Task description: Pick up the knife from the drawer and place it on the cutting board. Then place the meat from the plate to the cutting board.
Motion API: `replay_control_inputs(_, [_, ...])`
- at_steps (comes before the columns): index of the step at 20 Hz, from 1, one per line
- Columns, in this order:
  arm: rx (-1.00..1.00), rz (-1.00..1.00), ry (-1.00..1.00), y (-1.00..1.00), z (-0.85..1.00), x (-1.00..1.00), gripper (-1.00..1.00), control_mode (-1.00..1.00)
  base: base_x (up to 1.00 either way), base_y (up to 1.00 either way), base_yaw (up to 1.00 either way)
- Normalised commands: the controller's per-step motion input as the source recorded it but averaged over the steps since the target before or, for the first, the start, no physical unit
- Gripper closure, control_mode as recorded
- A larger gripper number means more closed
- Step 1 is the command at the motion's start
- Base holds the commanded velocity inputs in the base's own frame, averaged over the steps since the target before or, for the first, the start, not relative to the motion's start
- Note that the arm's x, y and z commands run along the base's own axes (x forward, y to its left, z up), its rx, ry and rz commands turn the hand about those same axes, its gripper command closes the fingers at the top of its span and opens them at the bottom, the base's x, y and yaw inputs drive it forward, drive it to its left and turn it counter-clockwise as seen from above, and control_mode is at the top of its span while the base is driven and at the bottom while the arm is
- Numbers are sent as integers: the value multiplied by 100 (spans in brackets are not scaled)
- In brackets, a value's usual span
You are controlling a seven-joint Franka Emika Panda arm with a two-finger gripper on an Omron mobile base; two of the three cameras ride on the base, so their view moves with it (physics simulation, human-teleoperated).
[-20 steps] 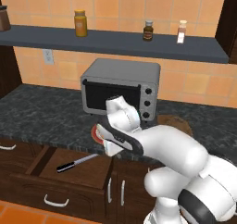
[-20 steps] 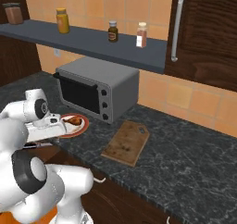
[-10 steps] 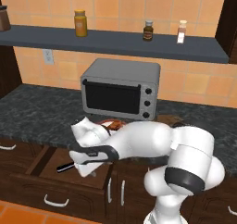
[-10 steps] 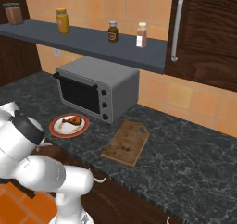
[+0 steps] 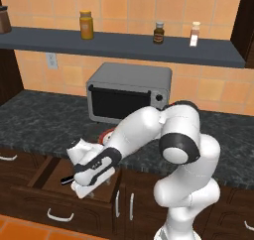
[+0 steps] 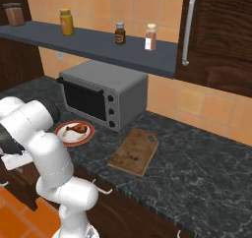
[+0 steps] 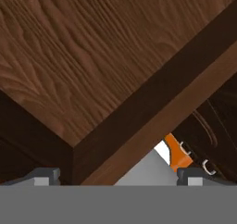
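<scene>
1. Kitchen knife w/ black handle: only the handle end shows in left base view, poking out left of the hand inside the wide shallow dark brown wooden drawer; blade hidden under the white hand
2. Two-finger gripper sits low in the open drawer at the knife; fingertips masked by the hand's body there
3. Hand view: two grey fingertips stand far apart at the bottom corners, nothing seen between them, so jaws are spread wide; drawer's wood floor and a corner of its wall close up; knife not made out here
4. Arm pose: reaches down and to robot's left from the base, elbow high above counter edge, forearm sloping into drawer, wrist bent downward
5. Right base view: arm's upper links cover the drawer area, hand cut off at the left edge
6. Round plate w/ red-orange rim on dark counter before the grey toaster oven, small browned chicken drumstick lying on it
7. Flat rectangular brown wooden cutting board lies right of plate, apart from it, bare
</scene>
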Motion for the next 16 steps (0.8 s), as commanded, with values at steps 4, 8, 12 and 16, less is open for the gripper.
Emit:
replay_control_inputs(4, [0,0,-16,17,-42,5,-100,-100,0,0,0])
replay_control_inputs(8, [1,0,-5,26,-33,-37,-100,-100,0,0,0])
replay_control_inputs(12, [8,-2,0,33,-43,-100,-100,-100,0,0,0])
replay_control_inputs(16, [14,-4,0,29,-23,-100,-100,-100,0,0,0])
